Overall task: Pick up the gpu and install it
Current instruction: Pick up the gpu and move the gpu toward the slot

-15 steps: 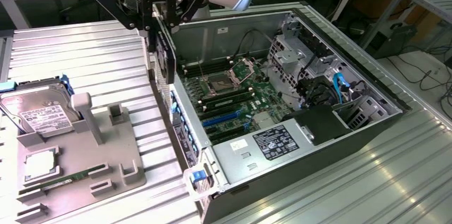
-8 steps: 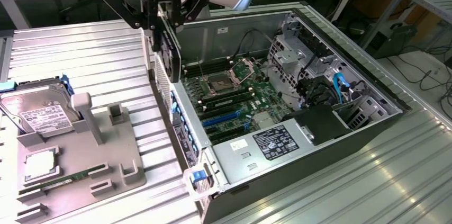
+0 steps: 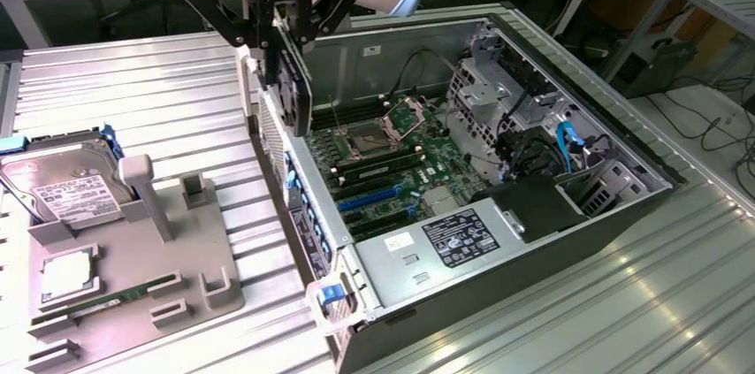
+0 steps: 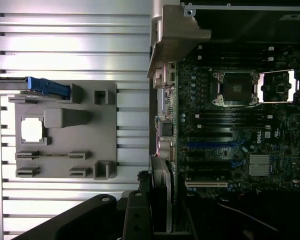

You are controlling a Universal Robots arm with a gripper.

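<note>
GPU [image 3: 292,82] hangs edge-on, pinched between the closed-in fingers of the gripper [image 3: 283,34], right over the open PC case [image 3: 507,303] wall on the exterior view's left, above the motherboard [image 3: 454,166]. Looks stiff and lightish but fragile, so holding it by the upper edge seems the safe bet.

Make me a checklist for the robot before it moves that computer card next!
1. Grip: ok. The gripper clamps the gpu, which hangs edge-on.
2. Computer case open: ok, the motherboard is exposed.
3. Blue expansion slots free: ok, no card sits in them.
4. Blue cables away from the slots: ok, they lie apart from them.
5. gpu seated in a slot: not ok, it hangs above the case's edge.
6. Connector lined up with a slot: cannot tell.
</note>
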